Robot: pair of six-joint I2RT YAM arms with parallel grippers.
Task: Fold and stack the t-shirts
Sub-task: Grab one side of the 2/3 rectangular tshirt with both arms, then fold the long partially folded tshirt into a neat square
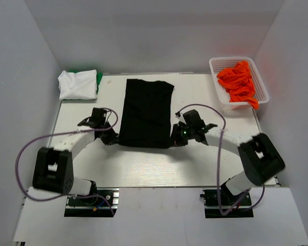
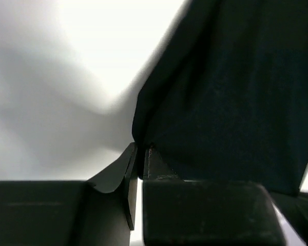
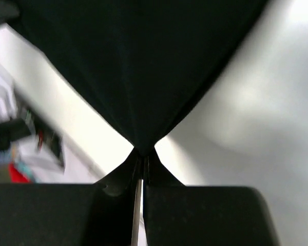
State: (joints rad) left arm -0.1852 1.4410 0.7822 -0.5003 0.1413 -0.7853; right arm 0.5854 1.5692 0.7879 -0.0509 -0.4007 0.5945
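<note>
Arms low and reaching inward, my left pincer (image 2: 139, 151) and right pincer (image 3: 142, 154) seemingly clenched on the large black cloth t-shirt's (image 1: 146, 113) near corners.

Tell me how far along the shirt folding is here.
Done: a white shirt lies folded on a green shirt at the far-left corner. In hand: the black shirt, a lengthwise strip mid-table, with the left gripper and right gripper pinching its near corners. Left: orange shirts crumpled in the basket.
</note>
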